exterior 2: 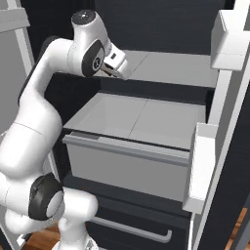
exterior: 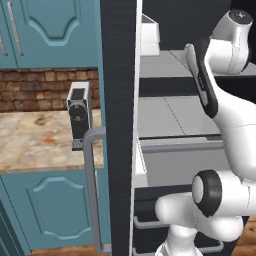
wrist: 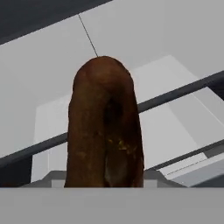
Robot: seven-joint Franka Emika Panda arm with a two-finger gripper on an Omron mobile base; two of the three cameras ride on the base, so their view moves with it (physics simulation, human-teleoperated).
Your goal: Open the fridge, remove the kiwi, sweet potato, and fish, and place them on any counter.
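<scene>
The black fridge (exterior: pixel 119 100) stands open, its grey shelves (exterior 2: pixel 141 117) and a drawer front (exterior 2: pixel 122 166) exposed. My gripper (exterior 2: pixel 116 68) hangs above the upper shelf, near its front edge. A reddish, golden-brown oblong lump, the sweet potato (wrist: pixel 106 127), stands close up at the centre of the hand view and hides the fingertips; the gripper is shut on it. A small brown bit of the sweet potato (exterior 2: pixel 109 71) peeks out by the hand. Kiwi and fish are out of view. The beige counter (exterior: pixel 30 142) lies left of the fridge.
The open left fridge door (exterior: pixel 120 165) with its grey bar handle (exterior: pixel 91 185) stands between me and the counter. A small coffee machine (exterior: pixel 79 115) sits on the counter by the door. White door bins (exterior 2: pixel 201 166) line the right door. Teal cabinets (exterior: pixel 50 30) hang above.
</scene>
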